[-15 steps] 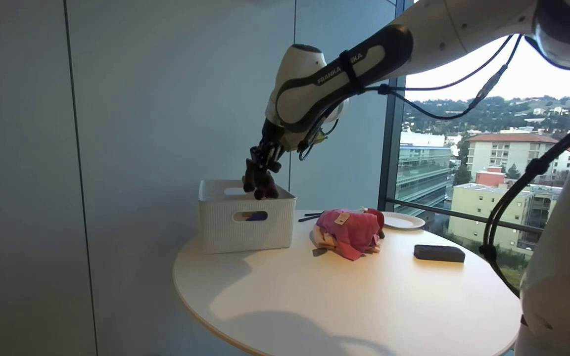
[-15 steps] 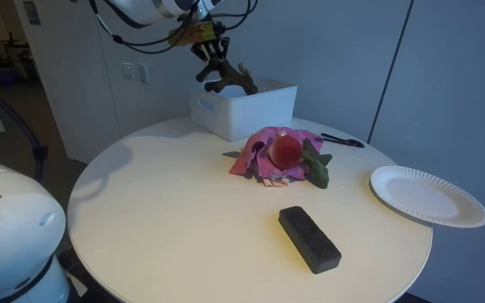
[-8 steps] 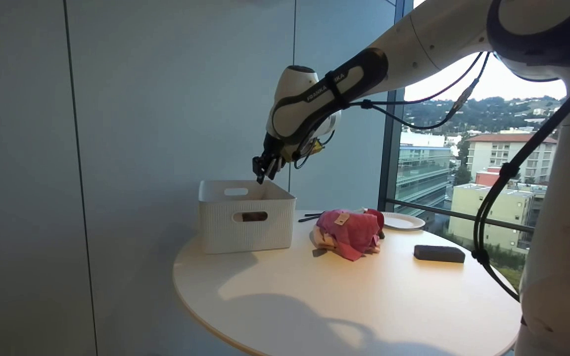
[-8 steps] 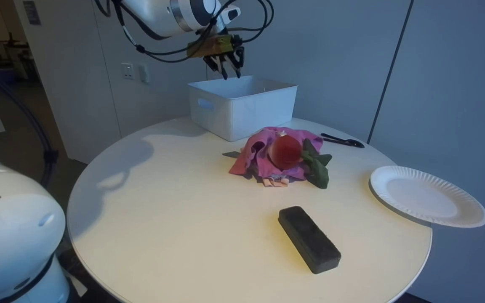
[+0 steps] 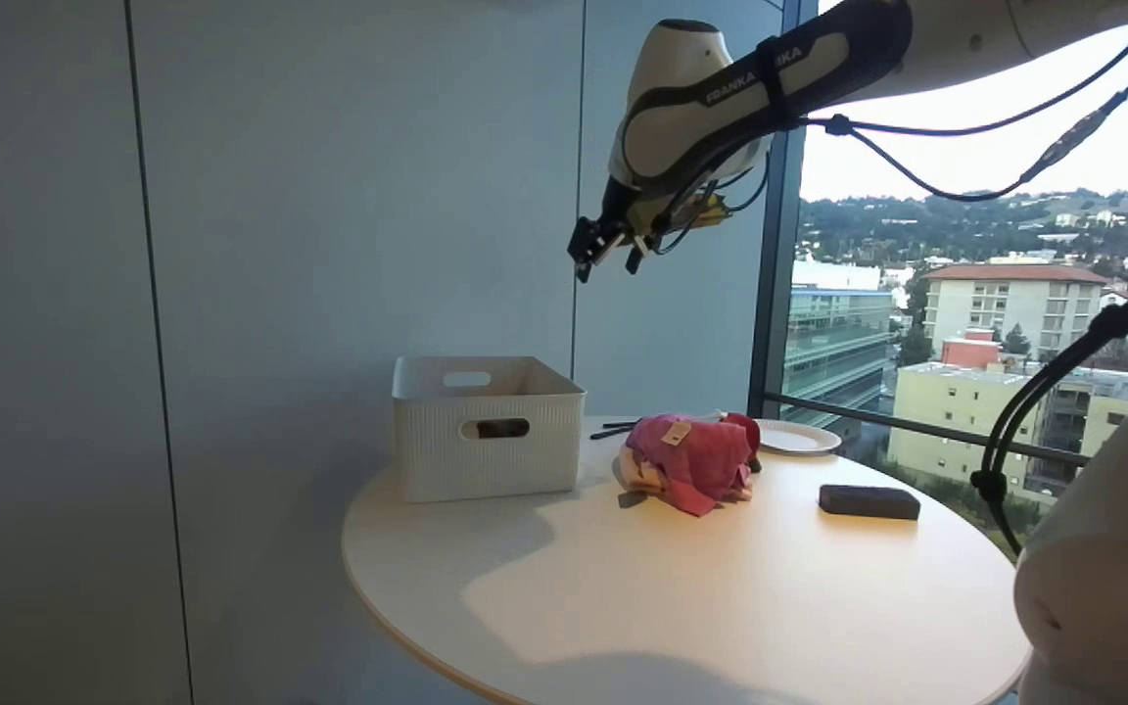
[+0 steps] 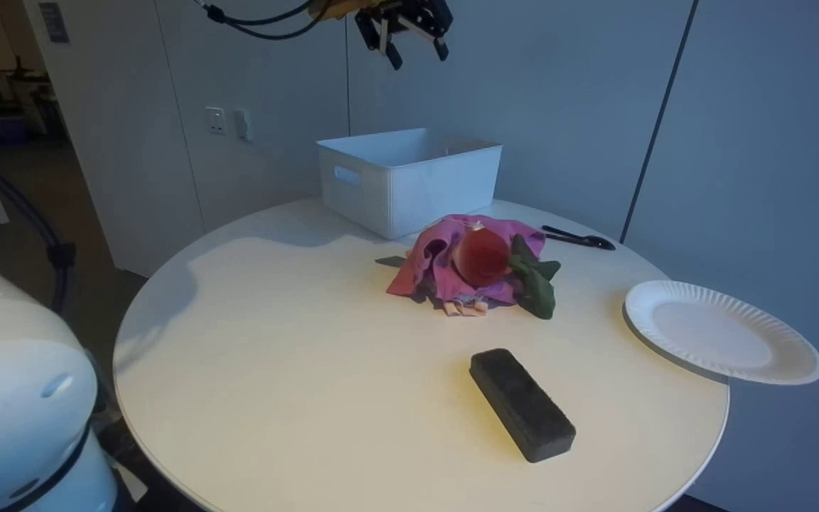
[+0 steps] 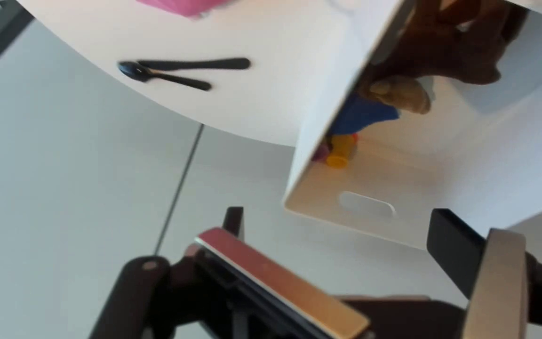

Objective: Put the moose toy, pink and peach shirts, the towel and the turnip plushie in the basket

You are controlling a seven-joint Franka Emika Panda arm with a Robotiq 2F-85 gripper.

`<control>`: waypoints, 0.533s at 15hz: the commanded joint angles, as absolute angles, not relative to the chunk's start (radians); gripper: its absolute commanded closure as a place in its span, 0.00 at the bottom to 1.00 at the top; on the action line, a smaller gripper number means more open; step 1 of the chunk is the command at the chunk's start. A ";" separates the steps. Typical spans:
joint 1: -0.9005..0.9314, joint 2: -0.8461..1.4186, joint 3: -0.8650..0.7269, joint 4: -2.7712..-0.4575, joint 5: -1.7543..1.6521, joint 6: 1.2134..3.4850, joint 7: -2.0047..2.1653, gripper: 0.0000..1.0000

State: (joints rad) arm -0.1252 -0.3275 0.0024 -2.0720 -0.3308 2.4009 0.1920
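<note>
Our gripper (image 6: 419, 58) hangs spread wide, higher than the white plastic basket (image 5: 491, 468); inside lies our moose toy (image 7: 454, 56).

In the wrist view the top edge clips the moose toy (image 7: 445, 52) — the basket (image 7: 319, 117) partly hides a blue thing (image 7: 365, 115), perhaps cloth.

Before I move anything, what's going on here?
The Franka arm is holding nothing: its jaws stand open, higher than the white basket. The moose toy lies inside, with a blue item and a yellow item. On the table, the pink shirt, the turnip plushie against it, is bunched over the peach shirt; these three are still to go in. I can't pick out the towel.
</note>
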 commanded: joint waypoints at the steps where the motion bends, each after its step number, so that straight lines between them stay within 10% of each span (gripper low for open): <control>1: -0.195 -0.418 -0.026 -2.161 -0.334 2.303 0.270 0.00; 8: -0.189 -0.363 -0.142 -2.277 -0.124 2.046 0.159 0.00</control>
State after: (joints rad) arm -0.1975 -0.3820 -0.1043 -2.2520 -0.2052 2.1202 0.2092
